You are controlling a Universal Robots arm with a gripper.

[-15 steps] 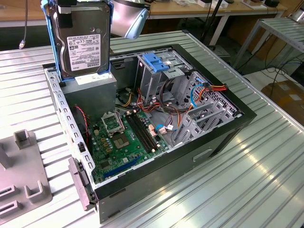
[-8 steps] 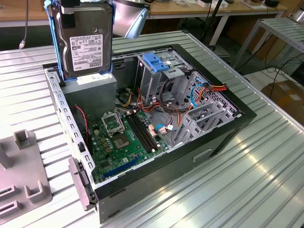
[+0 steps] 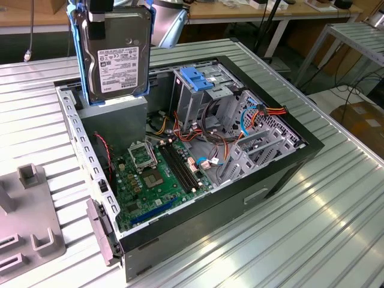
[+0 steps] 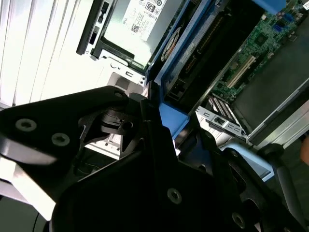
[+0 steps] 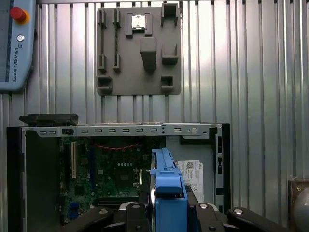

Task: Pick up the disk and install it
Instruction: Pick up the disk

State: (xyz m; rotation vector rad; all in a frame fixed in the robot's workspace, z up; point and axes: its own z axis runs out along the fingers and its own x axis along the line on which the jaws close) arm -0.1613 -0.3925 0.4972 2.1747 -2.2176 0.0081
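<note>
In the upper left of the exterior view, the disk [image 3: 116,54] is held upright over the open computer case [image 3: 198,222] by fingers [image 3: 101,7] clamped on its top, and should be kept straight, away from the wires [image 3: 273,111].

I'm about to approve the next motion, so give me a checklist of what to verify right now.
1. Grip on the disk: ok, the gripper is shut on it.
2. Disk off the table: ok, it hangs upright above the computer case.
3. Case open: ok, motherboard exposed.
4. Gap to the grey box beneath: cannot tell.
5. Cables clear of the drive cage: cannot tell.
</note>
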